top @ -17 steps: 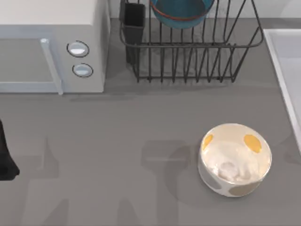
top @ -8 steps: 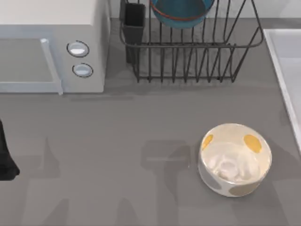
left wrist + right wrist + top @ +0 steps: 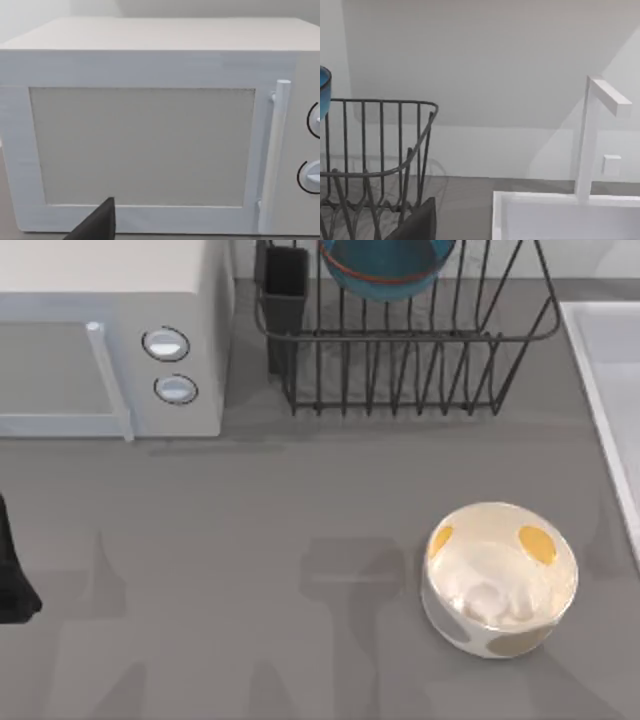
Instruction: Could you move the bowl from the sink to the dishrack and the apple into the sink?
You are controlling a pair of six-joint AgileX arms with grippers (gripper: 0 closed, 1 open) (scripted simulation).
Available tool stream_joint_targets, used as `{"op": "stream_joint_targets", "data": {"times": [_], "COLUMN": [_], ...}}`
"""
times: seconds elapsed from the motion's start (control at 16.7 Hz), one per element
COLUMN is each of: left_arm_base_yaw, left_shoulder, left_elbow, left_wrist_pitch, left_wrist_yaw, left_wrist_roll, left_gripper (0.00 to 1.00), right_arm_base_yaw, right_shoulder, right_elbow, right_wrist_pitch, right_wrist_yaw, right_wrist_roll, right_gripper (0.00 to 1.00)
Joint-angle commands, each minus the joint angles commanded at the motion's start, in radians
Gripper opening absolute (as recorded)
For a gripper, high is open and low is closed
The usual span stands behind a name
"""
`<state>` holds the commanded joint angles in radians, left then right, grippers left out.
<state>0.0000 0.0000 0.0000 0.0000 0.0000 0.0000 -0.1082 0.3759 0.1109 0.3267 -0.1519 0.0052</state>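
The top view looks straight down on the grey table [image 3: 300, 500], taking in the microwave [image 3: 110, 340] at left, the dishrack [image 3: 410, 350] at the back and the sink [image 3: 610, 380] edge at right. The left wrist view faces the microwave door [image 3: 145, 145] level and close. The right wrist view looks low across the table, sharing dishrack [image 3: 380, 150] and sink [image 3: 560, 215] with the top view

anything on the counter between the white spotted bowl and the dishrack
No. In the top view the grey counter between the white spotted bowl and the dishrack is bare, crossed by faint shadows alone.
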Motion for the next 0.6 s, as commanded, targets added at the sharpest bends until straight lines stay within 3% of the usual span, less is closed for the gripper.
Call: {"op": "stream_joint_targets", "data": {"times": [0.3,0.6], "left_arm_base_yaw": [0.000,0.000], "left_shoulder": [0.000,0.000], "left_elbow": [0.000,0.000], "left_wrist_pitch": [0.000,0.000], "left_wrist_yaw": [0.000,0.000], "left_wrist_roll": [0.000,0.000], "left_gripper": [1.00,1.00], "right_arm_base_yaw": [0.083,0.108], "right_shoulder": [-0.314,-0.376], "right_elbow": [-0.087,-0.111], "right_wrist_pitch": [-0.267,-0.327], "right_wrist_yaw": [0.121,0.152], "right_wrist_roll": [-0.005,-0.005], "right_gripper": [1.00,1.00]}}
